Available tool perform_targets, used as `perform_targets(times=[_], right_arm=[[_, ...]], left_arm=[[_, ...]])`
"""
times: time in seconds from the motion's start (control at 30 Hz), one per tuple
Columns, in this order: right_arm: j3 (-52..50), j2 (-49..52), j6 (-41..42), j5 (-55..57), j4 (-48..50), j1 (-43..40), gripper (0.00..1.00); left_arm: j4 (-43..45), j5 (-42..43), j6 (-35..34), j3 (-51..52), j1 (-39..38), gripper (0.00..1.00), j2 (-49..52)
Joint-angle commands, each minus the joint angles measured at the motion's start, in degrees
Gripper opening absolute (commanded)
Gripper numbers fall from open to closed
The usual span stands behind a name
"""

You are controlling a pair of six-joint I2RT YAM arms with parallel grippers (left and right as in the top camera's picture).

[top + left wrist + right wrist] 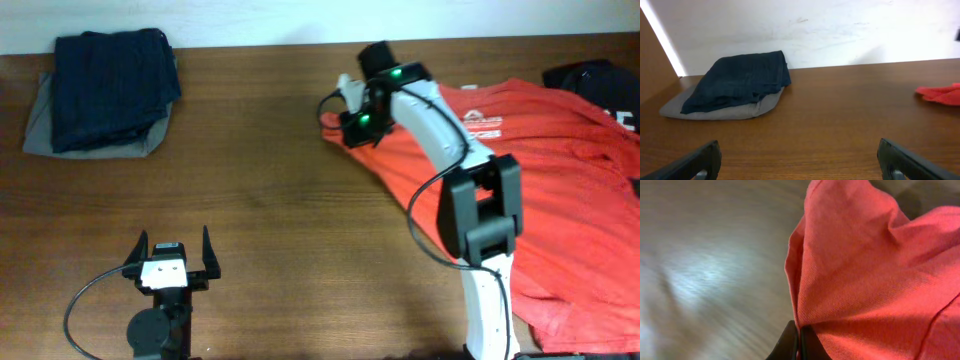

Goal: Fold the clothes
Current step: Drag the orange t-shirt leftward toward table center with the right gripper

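Observation:
The clothes, an orange-red T-shirt with white lettering, lie spread over the right side of the table. My right gripper is at the shirt's left edge, reaching over the fabric. In the right wrist view its fingertips are shut on a raised fold of the red cloth, which fills the right half of that view. My left gripper stands open near the front left of the table, far from the shirt. Its jaws have nothing between them, and a corner of the T-shirt shows at the right.
A folded dark blue garment lies on a grey one at the back left; the dark blue garment also shows in the left wrist view. A black garment lies at the back right edge. Bare wood lies between the arms.

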State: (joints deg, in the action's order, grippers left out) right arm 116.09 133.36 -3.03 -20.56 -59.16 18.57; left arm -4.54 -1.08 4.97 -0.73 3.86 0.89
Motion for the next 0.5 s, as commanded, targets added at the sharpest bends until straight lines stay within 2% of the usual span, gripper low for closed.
perform_targets(times=[0.0,0.33,0.47], right_arm=[[1.22,-0.46,3.17,-3.3,1.64,5.18,0.04],[1.22,-0.46,7.06,-3.23,7.74,18.88,0.04],[1.22,-0.46,11.04,-3.21,9.09,22.88,0.04]], left_arm=[[-0.13,-0.22,0.74,0.22,0.33,0.99,-0.48],[-0.13,-0.22,0.74,0.22,0.33,0.99,-0.48],[-0.13,-0.22,0.74,0.22,0.33,0.99,-0.48]])
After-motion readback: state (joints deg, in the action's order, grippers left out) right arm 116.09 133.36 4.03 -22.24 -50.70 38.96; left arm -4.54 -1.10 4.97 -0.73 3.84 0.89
